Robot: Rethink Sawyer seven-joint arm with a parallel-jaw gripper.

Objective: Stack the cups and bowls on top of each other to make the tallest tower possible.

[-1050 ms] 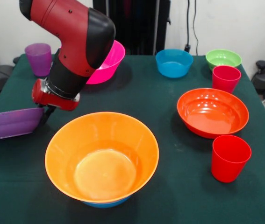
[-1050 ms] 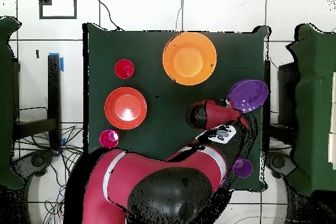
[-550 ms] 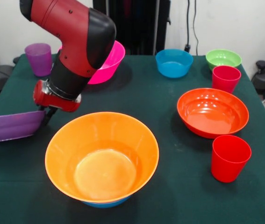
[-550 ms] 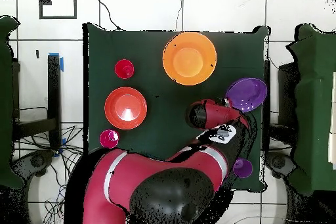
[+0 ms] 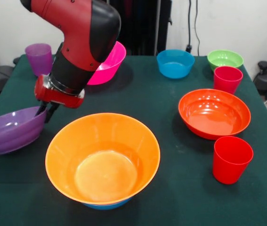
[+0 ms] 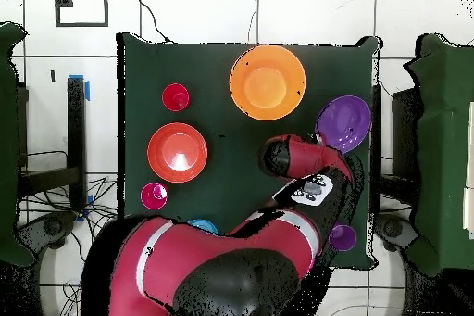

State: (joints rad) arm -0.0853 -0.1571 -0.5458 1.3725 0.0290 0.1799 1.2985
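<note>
Purple bowl (image 5: 11, 134) rim pinched by fingers (image 5: 48, 113); overhead hides grip.

A dark green cloth covers the table (image 5: 161, 108). Behind it, at twelve o'clock in the front view, stands a white wall (image 5: 237, 23) with black cables (image 5: 190, 23) hanging down. From overhead, the floor (image 6: 185, 16) is pale tile with dark grout lines, and blue tape (image 6: 86, 88) marks it at nine o'clock.
</note>
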